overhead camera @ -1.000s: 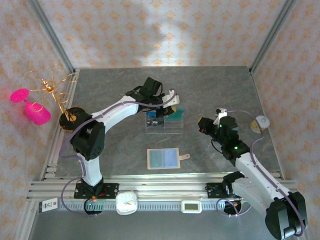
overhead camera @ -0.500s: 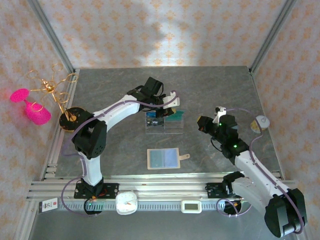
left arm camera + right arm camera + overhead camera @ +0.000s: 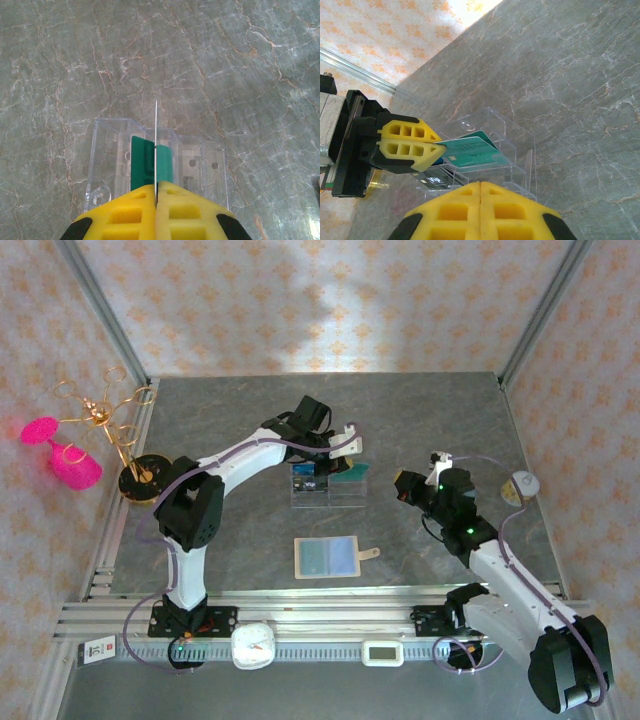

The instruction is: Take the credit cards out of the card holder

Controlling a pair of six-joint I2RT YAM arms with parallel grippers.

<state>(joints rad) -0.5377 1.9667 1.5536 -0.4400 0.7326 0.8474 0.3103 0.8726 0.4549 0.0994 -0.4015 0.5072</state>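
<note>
The grey marbled table [image 3: 420, 420] carries a clear ribbed plastic tray [image 3: 327, 492] near its middle. Nearer the arm bases lies the tan folding card holder [image 3: 327, 557], open with its pale blue slots facing up. Over the tray, the left gripper [image 3: 434, 145] pinches a teal-green credit card [image 3: 475, 150] by one edge. The right gripper [image 3: 480, 186] hangs near the tray, fingers pressed together on nothing.

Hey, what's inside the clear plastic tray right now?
Seen from the top view, a dark card stands at the left end of the clear tray, and a teal card, pinched by the left gripper, leans in beside it. The teal card hides whatever lies beneath it.
</note>
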